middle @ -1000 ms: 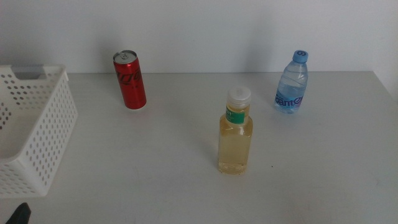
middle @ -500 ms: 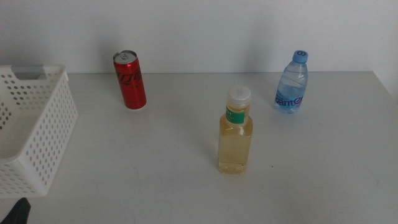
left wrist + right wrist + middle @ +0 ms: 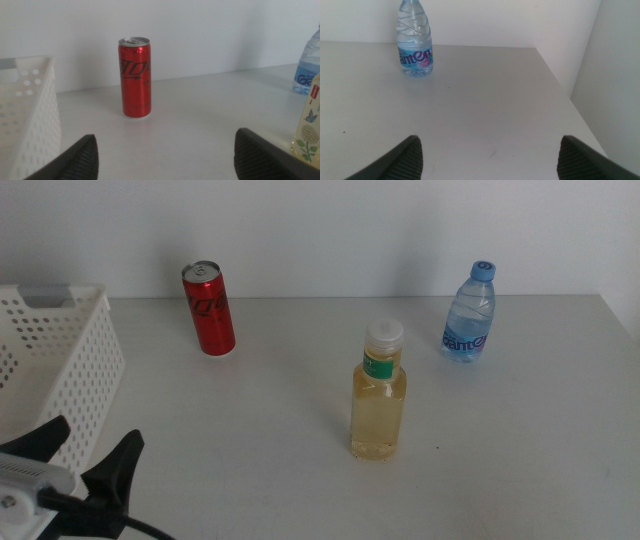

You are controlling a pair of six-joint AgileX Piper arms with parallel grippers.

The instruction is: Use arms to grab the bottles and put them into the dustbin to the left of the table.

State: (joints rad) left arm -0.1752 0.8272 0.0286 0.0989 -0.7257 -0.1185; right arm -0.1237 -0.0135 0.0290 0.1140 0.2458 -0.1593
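Note:
A slim red soda can (image 3: pixel 209 309) stands at the back left of the table (image 3: pixel 260 430); it also shows in the left wrist view (image 3: pixel 134 77). A yellow-liquid bottle (image 3: pixel 379 393) with white cap stands in the middle, and its edge shows in the left wrist view (image 3: pixel 308 125). A small water bottle (image 3: pixel 470 313) with blue cap stands at the back right, also in the right wrist view (image 3: pixel 415 42). The white perforated dustbin (image 3: pixel 55 380) is at the left. My left gripper (image 3: pixel 85 450) is open and empty near the front left, pointing at the can. My right gripper (image 3: pixel 487 160) is open and empty, out of the middle view.
A white wall runs behind the table. The table's right edge (image 3: pixel 565 92) shows in the right wrist view, well to the right of the water bottle.
My left gripper has risen into the middle view at the front left, beside the dustbin. The bottles and the can have not moved.

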